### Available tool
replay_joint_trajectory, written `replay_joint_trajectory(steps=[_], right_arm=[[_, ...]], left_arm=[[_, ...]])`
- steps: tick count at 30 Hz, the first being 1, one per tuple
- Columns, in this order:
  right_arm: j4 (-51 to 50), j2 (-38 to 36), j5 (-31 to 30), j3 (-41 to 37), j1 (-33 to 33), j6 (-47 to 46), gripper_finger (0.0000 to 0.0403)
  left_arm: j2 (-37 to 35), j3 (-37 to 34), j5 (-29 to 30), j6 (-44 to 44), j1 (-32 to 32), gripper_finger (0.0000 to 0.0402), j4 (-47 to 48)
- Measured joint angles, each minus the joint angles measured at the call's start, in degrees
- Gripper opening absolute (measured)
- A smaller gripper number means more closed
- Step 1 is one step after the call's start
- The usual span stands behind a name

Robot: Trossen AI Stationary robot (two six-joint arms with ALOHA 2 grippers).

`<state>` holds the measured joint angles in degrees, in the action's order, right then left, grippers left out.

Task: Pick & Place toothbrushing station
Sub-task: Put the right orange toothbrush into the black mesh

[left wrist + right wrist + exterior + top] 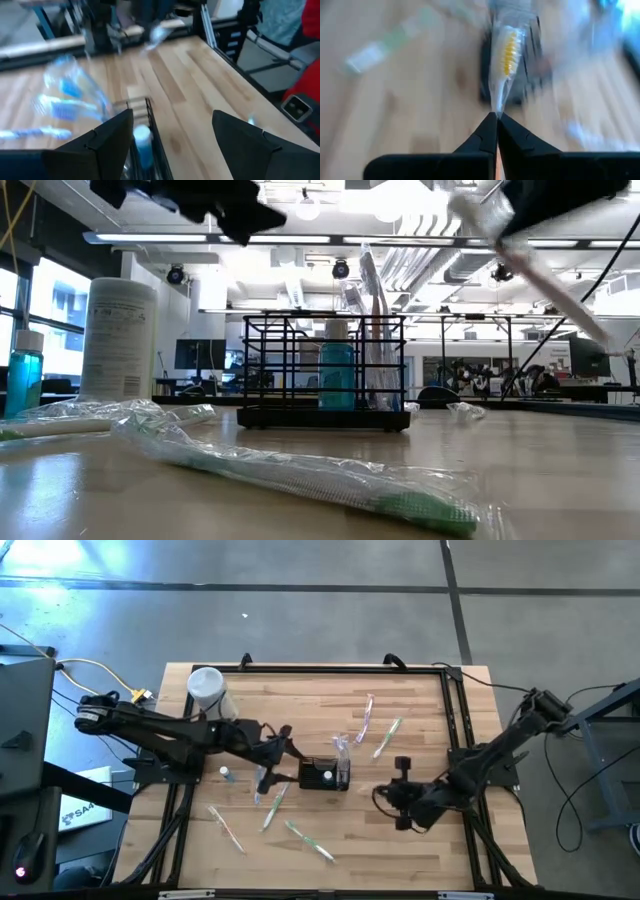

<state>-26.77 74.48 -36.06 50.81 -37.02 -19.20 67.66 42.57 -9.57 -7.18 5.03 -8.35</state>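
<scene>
Your right fingers (pixel 496 119) are pressed together, pinching a wrapped yellow-bristled toothbrush (pixel 508 55). The black caddy (pixel 324 774) sits mid-table (pixel 420 740), just ahead of them and between both arms. Your left fingers (pixel 170 137) are spread wide over the caddy's near edge, short of a small blue bottle (pixel 142 142).

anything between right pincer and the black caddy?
High view: only the held toothbrush, over bare wood, between the right pincer and the black caddy. Its wrapped toothbrush points that way.
</scene>
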Motion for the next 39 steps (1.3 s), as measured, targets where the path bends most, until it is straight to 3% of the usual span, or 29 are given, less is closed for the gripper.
replay_joint_trajectory(steps=[6,11,22,30,39], right_arm=[[22.07,-0.70,-4.62,0.15,-0.49,21.78,0.0003],[34.22,0.00,-3.87,0.15,2.19,32.53,0.0003],[39.52,0.12,10.85,0.15,13.06,32.18,0.0003],[43.18,3.07,13.89,0.15,16.64,32.88,0.0003],[45.68,3.81,13.97,0.15,18.40,34.27,0.0003]], left_arm=[[0.86,0.04,3.14,-3.05,3.54,0.0271,-7.73],[1.83,0.04,3.12,-4.58,4.56,0.0271,-13.80],[2.03,0.04,3.33,-4.39,4.36,0.0271,-23.47],[2.13,0.04,10.34,-4.57,4.36,0.0271,-26.55],[8.68,3.07,13.51,-2.95,4.36,0.0271,-29.14]])
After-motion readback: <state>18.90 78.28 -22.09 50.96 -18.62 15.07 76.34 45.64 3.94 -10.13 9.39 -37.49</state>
